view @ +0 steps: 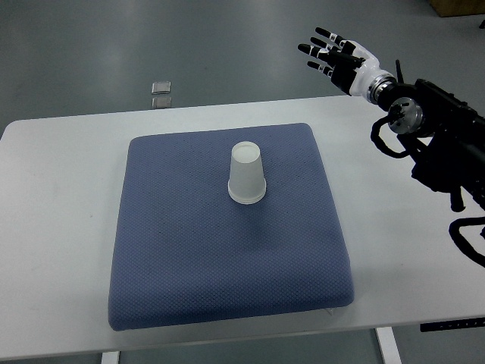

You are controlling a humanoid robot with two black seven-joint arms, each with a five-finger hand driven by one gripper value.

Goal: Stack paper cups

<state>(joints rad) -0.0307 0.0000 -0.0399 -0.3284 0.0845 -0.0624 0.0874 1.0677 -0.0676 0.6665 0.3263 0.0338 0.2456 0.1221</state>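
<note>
A white paper cup (247, 174) stands upside down on the blue cushion (189, 258), a little above its middle; it looks like one cup or a tight stack, I cannot tell which. My right hand (336, 54) is raised beyond the table's far right edge, well away from the cup, with fingers spread and holding nothing. Its black arm (447, 144) comes in from the right edge. The left arm is out of view.
The cushion lies on a white table (53, 227). Two small square metal plates (161, 93) sit on the grey floor beyond the table's far edge. A cardboard box corner (458, 6) shows at the top right.
</note>
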